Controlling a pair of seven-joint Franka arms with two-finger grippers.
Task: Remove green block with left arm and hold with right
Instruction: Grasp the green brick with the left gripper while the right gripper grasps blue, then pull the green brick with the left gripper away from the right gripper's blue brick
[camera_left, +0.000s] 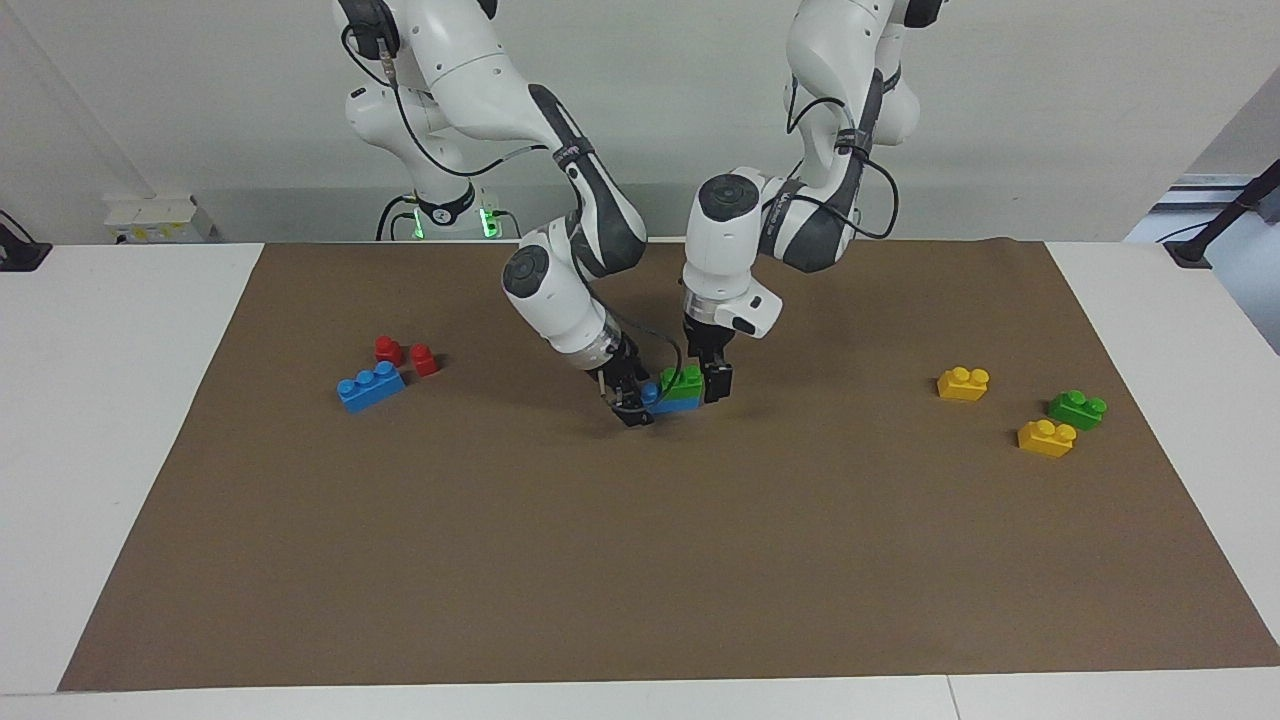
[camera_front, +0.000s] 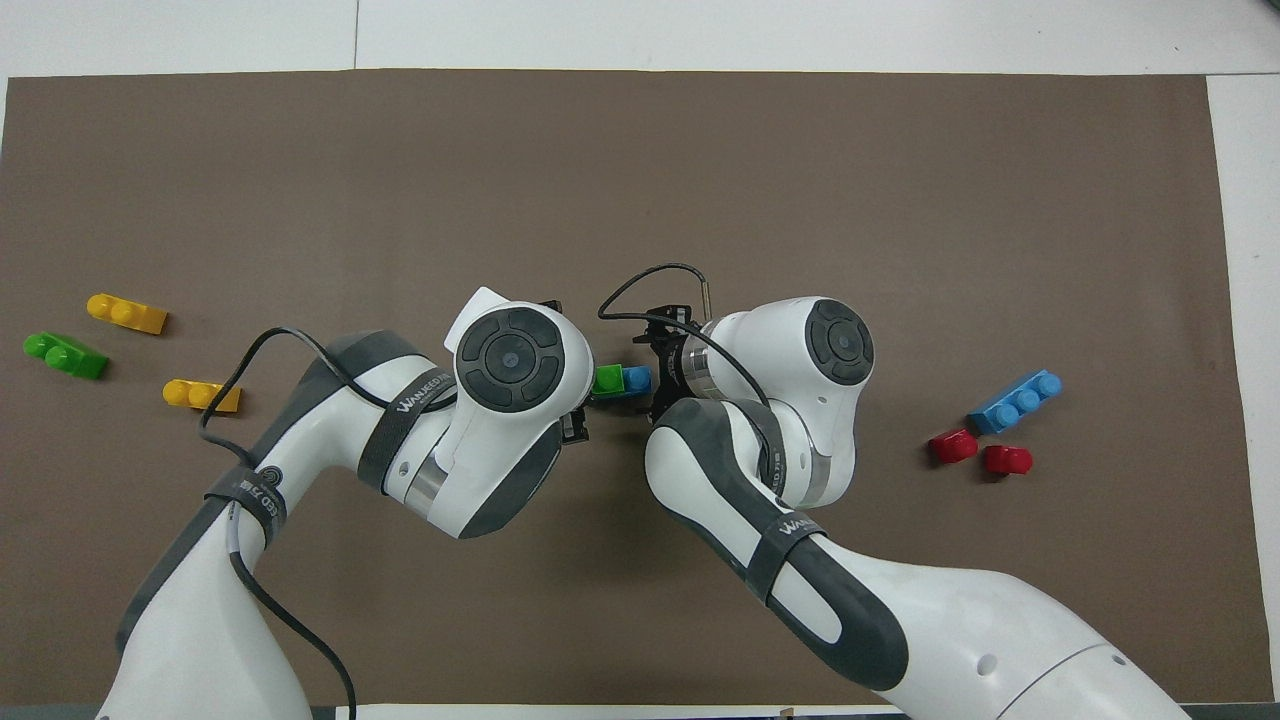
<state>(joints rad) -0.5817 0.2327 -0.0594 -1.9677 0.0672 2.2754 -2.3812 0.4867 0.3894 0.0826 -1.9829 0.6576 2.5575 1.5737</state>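
Right now both grippers meet at the middle of the brown mat (camera_left: 640, 560), working one small stack: the green block (camera_left: 683, 381) sits pressed onto a blue brick (camera_left: 668, 403). The left gripper (camera_left: 714, 383) comes almost straight down at the stack's end, its fingers not yet closed onto the green block, while the right gripper (camera_left: 630, 400) comes in tilted from the other end and appears to be closing on the blue brick beneath. To do the step well, I judge the right gripper should keep the blue brick pinned and motionless while the left one peels the green block upward, perhaps with a slight rocking tilt, so the studs let go without dragging the whole stack up. A slipping grip is the risk, since each gripper has only a short end to hold. Toward the left arm's end of the table lie two yellow bricks (camera_left: 963, 383) and a second green brick (camera_left: 1077, 409); toward the right arm's end, a longer blue brick (camera_left: 371, 386) and two red pieces (camera_left: 405, 355). White table (camera_left: 110, 420) borders the mat, a pale wall (camera_left: 1050, 110) above.
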